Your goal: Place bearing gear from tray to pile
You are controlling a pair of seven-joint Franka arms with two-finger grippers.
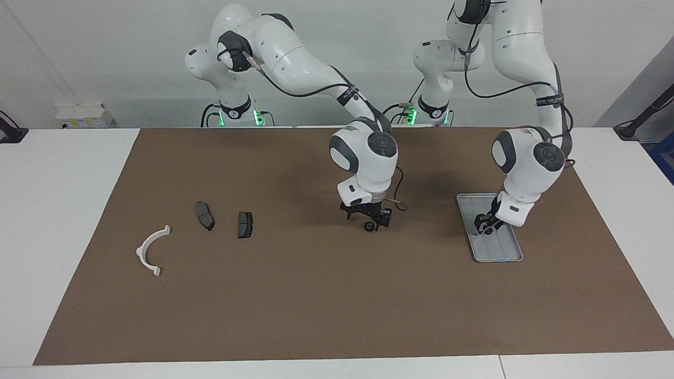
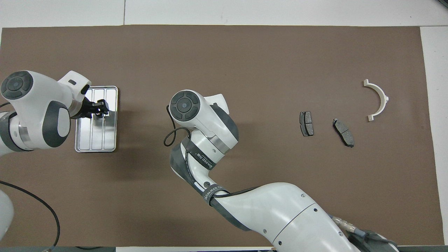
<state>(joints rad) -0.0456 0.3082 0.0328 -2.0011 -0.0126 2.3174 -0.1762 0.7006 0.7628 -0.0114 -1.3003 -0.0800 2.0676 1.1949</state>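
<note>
On the brown mat at mid-desk, a bearing gear (image 1: 369, 228) sits between the released, spread fingers of the right hand (image 1: 372, 224), which its own arm hides from overhead. The left hand (image 1: 487, 227) is down in the tray (image 1: 513, 256), covering whatever lies there; its grip cannot be told. The pile (image 1: 245, 225) lies toward the right arm's end.

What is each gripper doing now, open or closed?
Left gripper: open or closed cannot be told, down at the bearing gear in the tray.
Right gripper: open, down at a second gear on the mat.
</note>
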